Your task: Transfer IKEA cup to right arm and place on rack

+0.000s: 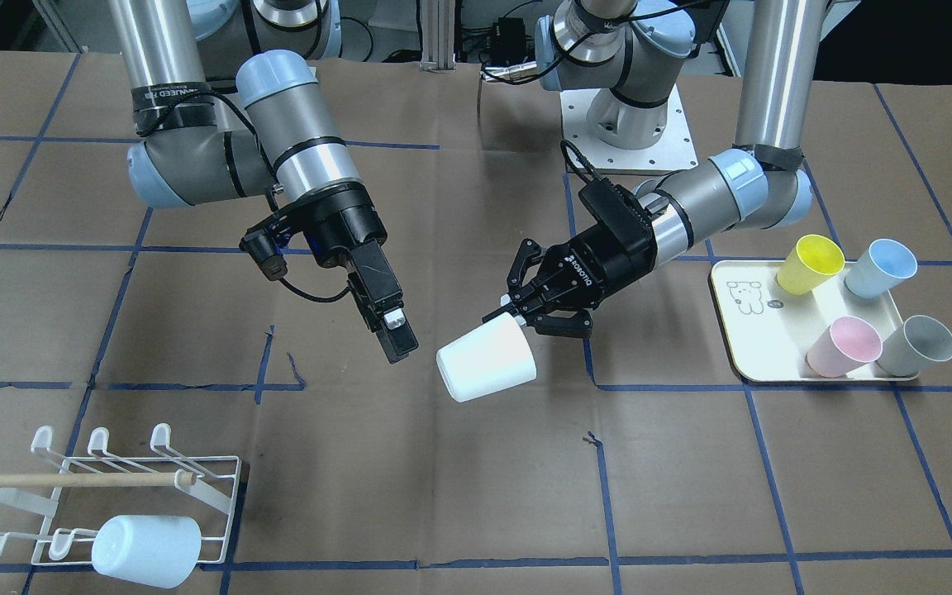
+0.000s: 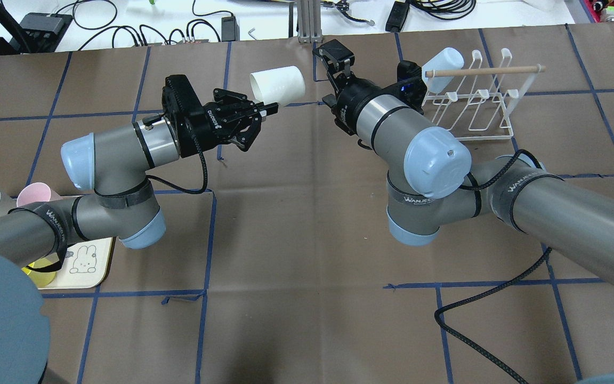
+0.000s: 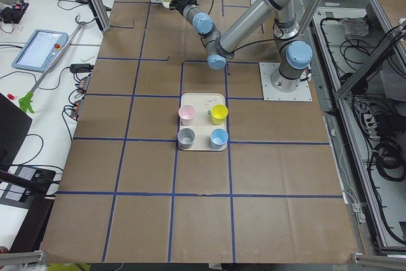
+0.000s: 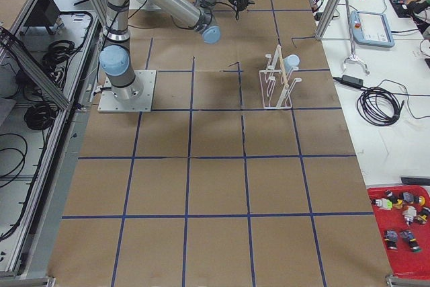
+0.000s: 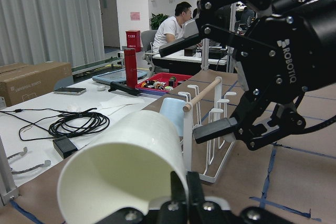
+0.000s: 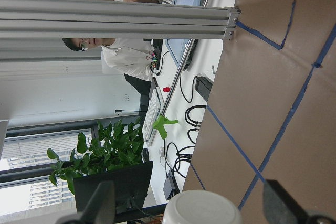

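Brown paper gridded with blue tape covers the table, and the white wire rack (image 1: 213,478) stands at one end with its wooden dowel (image 1: 71,479) across the top. A pale-blue cup (image 1: 145,549) is already hanging tilted on one of the rack's end prongs.

Well apart from the rack, out over the middle of the table, the white cup (image 1: 486,361) is in the air, lying on its side. The left gripper (image 1: 513,312) has it, pinching the rim with one finger inside the mouth and one outside. The closed base points back towards the rack side.

And there's the right gripper (image 1: 393,330), between the rack and the cup, just beside that base. Its fingers (image 6: 102,203) are spread wide. In the right wrist view the cup's base sits between them with clear gaps either side, so nothing is touching.

Far beyond the cup, at the opposite end from the rack, the cream tray (image 1: 740,330) carries a yellow cup (image 1: 811,263), a blue cup (image 1: 881,268), a pink cup (image 1: 844,345) and a grey cup (image 1: 916,345).
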`<state>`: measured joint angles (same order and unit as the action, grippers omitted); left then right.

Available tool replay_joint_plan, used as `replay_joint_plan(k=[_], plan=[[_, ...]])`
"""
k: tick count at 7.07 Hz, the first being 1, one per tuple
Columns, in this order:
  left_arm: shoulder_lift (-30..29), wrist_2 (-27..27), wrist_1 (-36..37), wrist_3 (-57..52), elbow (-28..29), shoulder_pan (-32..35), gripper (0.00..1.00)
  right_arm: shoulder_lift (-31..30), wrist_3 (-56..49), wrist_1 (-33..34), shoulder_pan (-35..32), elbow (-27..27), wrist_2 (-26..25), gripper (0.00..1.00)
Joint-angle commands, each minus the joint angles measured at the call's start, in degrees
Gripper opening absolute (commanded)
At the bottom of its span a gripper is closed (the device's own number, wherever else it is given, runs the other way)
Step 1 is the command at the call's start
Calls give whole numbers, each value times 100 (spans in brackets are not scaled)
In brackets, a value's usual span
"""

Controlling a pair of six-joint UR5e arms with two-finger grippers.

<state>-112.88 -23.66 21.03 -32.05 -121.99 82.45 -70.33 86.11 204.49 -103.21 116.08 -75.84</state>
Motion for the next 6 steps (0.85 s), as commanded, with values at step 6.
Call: replay_joint_plan(k=[6], plan=[[12, 2, 191, 384, 0, -45, 12, 248, 19, -384, -375, -375, -19, 99]])
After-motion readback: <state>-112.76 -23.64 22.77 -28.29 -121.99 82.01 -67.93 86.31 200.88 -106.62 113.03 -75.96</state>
